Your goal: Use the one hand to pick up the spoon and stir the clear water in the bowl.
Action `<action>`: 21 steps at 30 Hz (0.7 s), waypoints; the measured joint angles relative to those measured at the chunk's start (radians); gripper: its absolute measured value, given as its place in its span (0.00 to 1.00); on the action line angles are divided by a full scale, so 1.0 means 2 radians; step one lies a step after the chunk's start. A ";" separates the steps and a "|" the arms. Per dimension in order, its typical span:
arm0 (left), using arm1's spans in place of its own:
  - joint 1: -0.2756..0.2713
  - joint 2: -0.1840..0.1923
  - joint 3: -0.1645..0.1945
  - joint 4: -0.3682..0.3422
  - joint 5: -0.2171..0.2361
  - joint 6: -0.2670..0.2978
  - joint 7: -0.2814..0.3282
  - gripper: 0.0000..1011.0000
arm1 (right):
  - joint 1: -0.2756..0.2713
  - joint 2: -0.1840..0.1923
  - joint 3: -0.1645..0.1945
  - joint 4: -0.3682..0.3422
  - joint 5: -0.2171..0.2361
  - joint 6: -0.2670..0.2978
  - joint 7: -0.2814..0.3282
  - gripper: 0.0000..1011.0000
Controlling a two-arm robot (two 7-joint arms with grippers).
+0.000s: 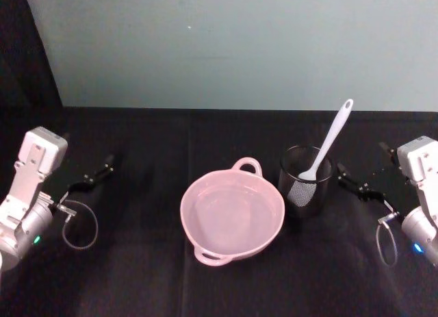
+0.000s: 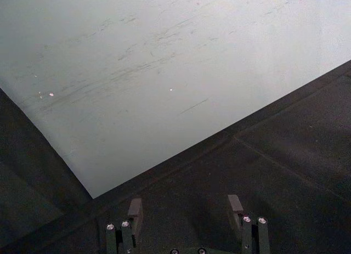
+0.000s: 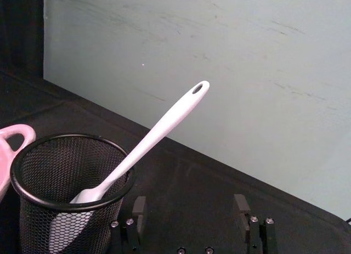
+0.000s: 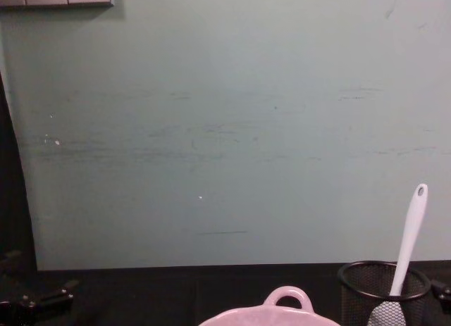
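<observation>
The white spoon (image 1: 329,140) stands tilted in a black wire-mesh cup (image 1: 304,194), scoop end down and handle tip up and to the right. Left of the cup, the pale pink bowl (image 1: 189,200) holds clear water. My right gripper (image 1: 356,185) hovers open just right of the cup, holding nothing. In the right wrist view the spoon (image 3: 160,130) leans out of the cup (image 3: 23,155) ahead of the right gripper (image 3: 190,207), with a bowl handle (image 3: 14,135) at the edge. At the far left, apart from the bowl, my left gripper (image 1: 96,174) (image 2: 185,210) is open and empty.
A black cloth (image 1: 150,276) covers the table, and a pale teal wall (image 1: 233,43) closes off the back. The chest view has the spoon (image 4: 409,236), the cup (image 4: 352,287) and the bowl's loop handle (image 4: 289,296) at its lower right.
</observation>
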 joint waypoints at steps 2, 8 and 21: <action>0.000 0.000 0.000 0.000 0.000 0.000 0.000 0.99 | 0.000 0.000 0.000 0.000 0.000 0.000 0.000 0.99; 0.000 0.000 0.000 0.000 0.000 0.000 0.000 0.99 | 0.000 0.000 0.000 0.000 0.000 0.000 0.000 0.99; 0.000 0.000 0.000 0.000 0.000 0.000 0.000 0.99 | 0.000 0.000 0.000 0.000 0.000 0.000 0.000 0.99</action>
